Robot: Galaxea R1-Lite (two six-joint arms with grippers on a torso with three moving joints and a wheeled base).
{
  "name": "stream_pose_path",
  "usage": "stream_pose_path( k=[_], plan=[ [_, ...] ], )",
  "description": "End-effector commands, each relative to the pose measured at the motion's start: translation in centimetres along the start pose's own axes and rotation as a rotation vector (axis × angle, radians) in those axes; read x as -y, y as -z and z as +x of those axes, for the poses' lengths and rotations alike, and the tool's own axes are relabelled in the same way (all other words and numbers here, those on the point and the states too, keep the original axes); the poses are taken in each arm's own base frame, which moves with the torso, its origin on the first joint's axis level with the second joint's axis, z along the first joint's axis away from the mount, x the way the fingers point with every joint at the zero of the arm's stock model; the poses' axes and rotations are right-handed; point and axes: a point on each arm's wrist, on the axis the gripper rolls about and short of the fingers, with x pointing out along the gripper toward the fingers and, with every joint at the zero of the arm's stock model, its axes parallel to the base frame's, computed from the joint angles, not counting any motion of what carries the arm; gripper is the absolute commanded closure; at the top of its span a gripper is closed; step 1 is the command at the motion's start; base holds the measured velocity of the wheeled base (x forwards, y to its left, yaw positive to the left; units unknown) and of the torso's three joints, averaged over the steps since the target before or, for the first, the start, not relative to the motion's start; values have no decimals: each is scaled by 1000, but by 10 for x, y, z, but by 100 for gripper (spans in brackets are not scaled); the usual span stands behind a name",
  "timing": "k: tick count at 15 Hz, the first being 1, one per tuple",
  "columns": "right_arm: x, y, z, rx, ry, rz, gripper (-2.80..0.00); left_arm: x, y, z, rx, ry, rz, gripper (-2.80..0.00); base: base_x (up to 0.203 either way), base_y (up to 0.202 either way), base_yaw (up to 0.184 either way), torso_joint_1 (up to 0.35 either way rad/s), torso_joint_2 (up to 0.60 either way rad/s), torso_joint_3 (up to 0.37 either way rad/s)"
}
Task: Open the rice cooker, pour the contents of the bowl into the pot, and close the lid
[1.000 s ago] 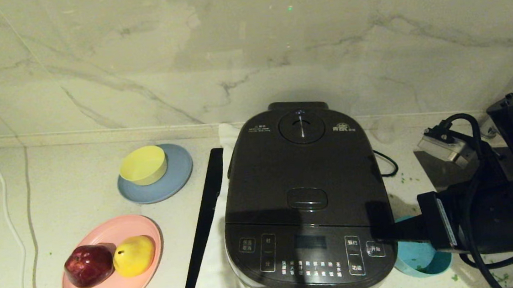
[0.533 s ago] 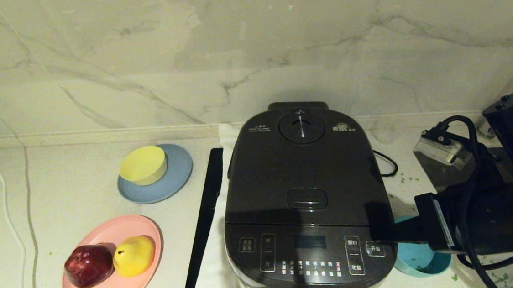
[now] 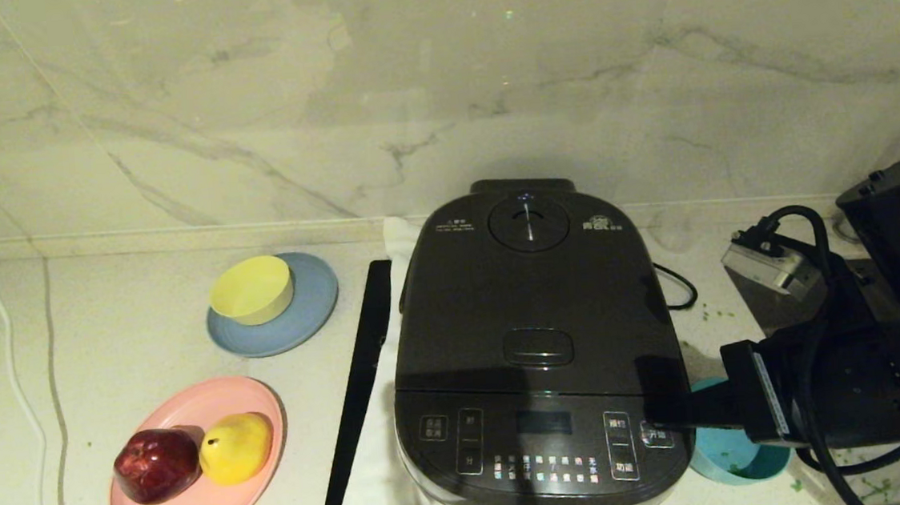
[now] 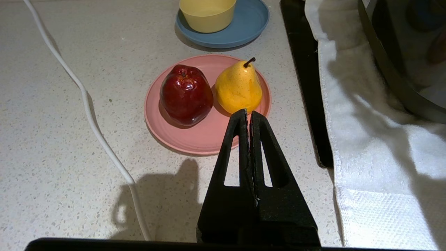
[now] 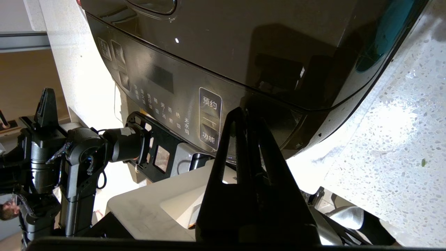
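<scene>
Fingers of my right gripper [image 3: 655,413] are pressed together and empty, tips over the right front corner of the rice cooker [image 3: 536,342], above the button panel [image 5: 209,118]. The lid [image 3: 534,302] is down and latched, so I judge opening it to be the step in hand. The teal bowl [image 3: 735,459] sits on the counter just beside the cooker's right front corner, partly under my arm; I can see a few green bits in it, but the pot is hidden under the lid. To do this well, I'd carry the closed tips back and left to the oval latch button [image 3: 539,347], press straight down on its centre, avoid brushing the touch panel, then pull clear so the lid can swing up. My left gripper [image 4: 248,115], fingers together and holding nothing, hangs parked above the counter near the pink plate [image 4: 195,139] with its apple and pear.
</scene>
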Motion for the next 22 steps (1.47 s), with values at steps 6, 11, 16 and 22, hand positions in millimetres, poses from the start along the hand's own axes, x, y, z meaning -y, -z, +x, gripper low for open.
stream_pose_path(
  k=[6,11,16,22],
  plan=[
    [-1,1,1,-6,1,-5,0,0,2,0,-6,1,0,0,0,0,0,0,0,0],
    [-3,-2,-3,50,37,-11,0,0,2,0,-6,1,0,0,0,0,0,0,0,0],
    [-5,-3,-11,87,47,-16,0,0,2,0,-6,1,1,0,0,0,0,0,0,0],
    [-15,-4,-18,104,11,-40,0,0,2,0,-6,1,1,0,0,0,0,0,0,0]
  ],
)
